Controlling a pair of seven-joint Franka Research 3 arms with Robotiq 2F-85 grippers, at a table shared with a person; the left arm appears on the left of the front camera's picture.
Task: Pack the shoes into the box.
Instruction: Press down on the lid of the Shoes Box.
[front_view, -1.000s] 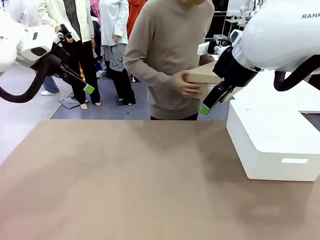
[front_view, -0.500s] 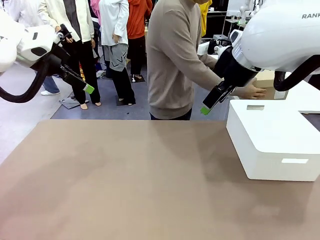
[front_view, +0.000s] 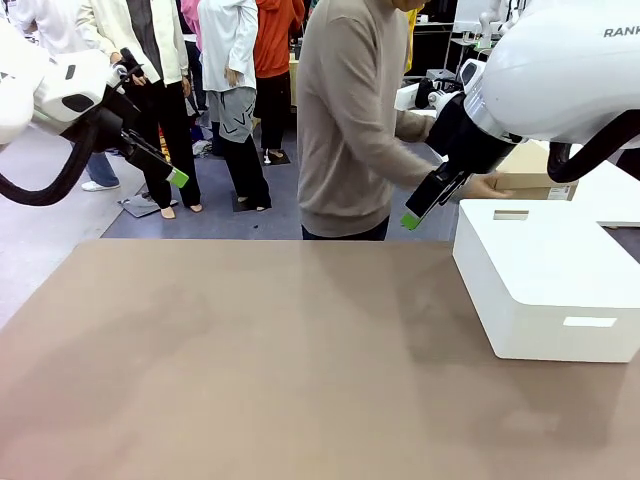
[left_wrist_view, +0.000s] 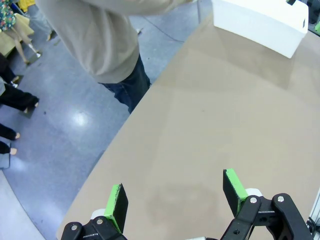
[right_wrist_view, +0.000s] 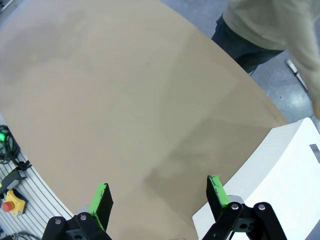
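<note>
Front view: the tan-brown cardboard shoebox (front_view: 532, 170) sits at about 2 o'clock, behind the large white rounded-corner box (front_view: 548, 280), with the person's hand (front_view: 484, 185) on its near end. The right gripper (front_view: 412, 221) hangs just to the 9 o'clock side of that hand, above the table's far edge, apart from the shoebox; its jaws stand wide with nothing between them, as the right wrist view (right_wrist_view: 159, 192) shows over bare tabletop beside the white box's corner. The left gripper (front_view: 177, 178) is raised at 10 o'clock, well apart from the shoebox, its jaws also wide and empty in the left wrist view (left_wrist_view: 175, 192).

The right arm covers part of the shoebox; its lid is closed, so its contents cannot be made out.

The matte brown table (front_view: 250, 360) fills the foreground. Beyond it lies grey-blue floor, with several people standing at 11 to 12 o'clock.
</note>
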